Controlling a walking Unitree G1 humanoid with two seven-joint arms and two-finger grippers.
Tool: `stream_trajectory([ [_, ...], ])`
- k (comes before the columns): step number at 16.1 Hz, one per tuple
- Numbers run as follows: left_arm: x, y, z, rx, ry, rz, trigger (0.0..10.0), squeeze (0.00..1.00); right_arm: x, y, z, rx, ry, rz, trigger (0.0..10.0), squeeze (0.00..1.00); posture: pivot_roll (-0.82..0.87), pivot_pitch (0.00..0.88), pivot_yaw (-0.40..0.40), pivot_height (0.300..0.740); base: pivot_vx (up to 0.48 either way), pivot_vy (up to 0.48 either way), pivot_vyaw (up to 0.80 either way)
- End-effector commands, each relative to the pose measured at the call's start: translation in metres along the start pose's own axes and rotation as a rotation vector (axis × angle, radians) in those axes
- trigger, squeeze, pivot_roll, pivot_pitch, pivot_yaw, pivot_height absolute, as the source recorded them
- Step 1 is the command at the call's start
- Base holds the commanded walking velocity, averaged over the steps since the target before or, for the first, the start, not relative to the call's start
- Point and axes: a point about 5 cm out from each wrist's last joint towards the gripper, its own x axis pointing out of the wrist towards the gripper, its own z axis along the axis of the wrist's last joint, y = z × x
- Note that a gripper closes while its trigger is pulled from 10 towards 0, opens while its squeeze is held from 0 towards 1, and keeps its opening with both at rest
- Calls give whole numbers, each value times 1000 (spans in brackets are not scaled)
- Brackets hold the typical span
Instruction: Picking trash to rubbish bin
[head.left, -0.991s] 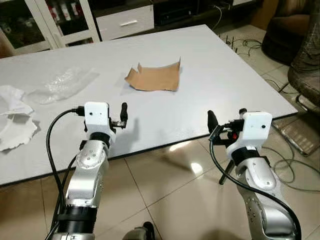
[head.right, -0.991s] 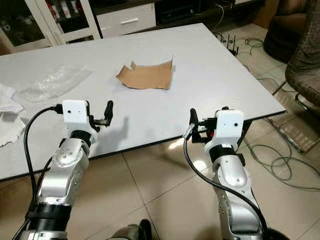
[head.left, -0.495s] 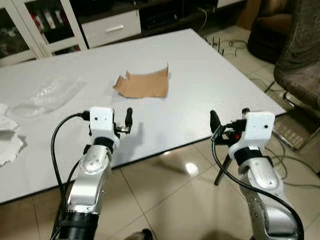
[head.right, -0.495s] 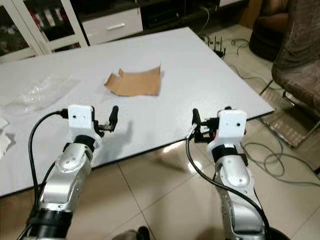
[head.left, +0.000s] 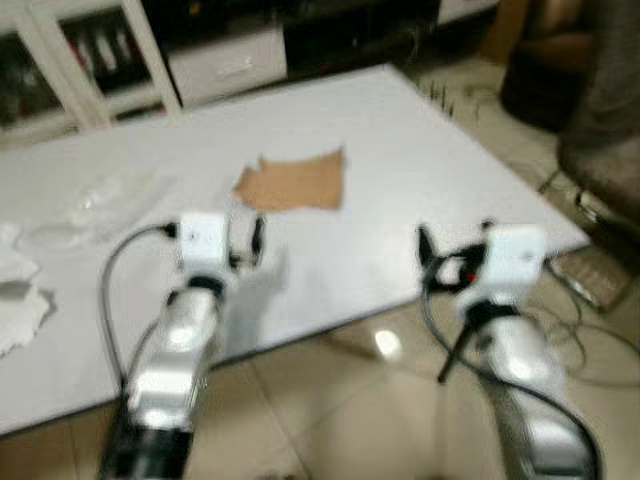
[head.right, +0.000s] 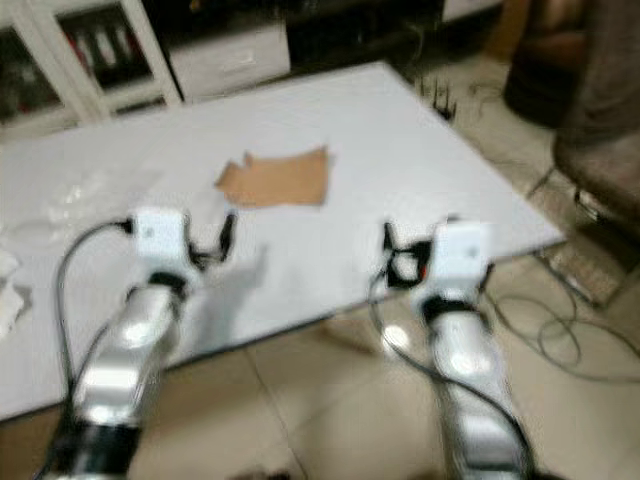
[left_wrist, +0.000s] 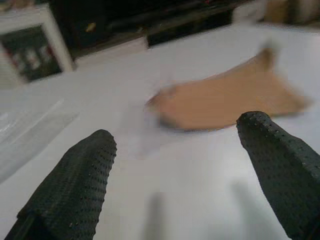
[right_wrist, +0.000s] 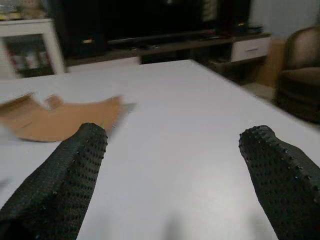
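Observation:
A flat piece of brown cardboard lies on the white table, past its middle. Clear plastic wrap and crumpled white paper lie on the table at the left. My left gripper hovers open over the table's near part, a short way in front of the cardboard, holding nothing. Open and empty too, my right gripper hangs at the table's front edge, right of the cardboard. Both eye views are blurred.
A glass-door cabinet and a drawer unit stand behind the table. A dark chair stands at the right, with cables on the tiled floor below it.
The camera has moved and the picture is now blurred. Both arms keep the same pose, and the trash lies where it was on the table.

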Motion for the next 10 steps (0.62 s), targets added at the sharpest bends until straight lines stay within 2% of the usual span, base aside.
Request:
stream_trajectory([
  [1, 1, -4, 2, 3, -4, -11, 10000, 0, -2, -4, 0, -9, 7, -10, 10000, 0, -87, 120, 92, 740, 480, 0, 0],
  [7, 0, -5, -1, -8, 10, -9, 10000, 0, -3, -1, 0, -22, 11, 14, 10000, 0, -88, 126, 86, 740, 469, 0, 0],
  [10, -1, -8, -2, -19, 13, -21, 10000, 0, -3, -1, -1, -24, 17, 17, 10000, 0, -91, 129, 86, 740, 0, 0, 0],
])
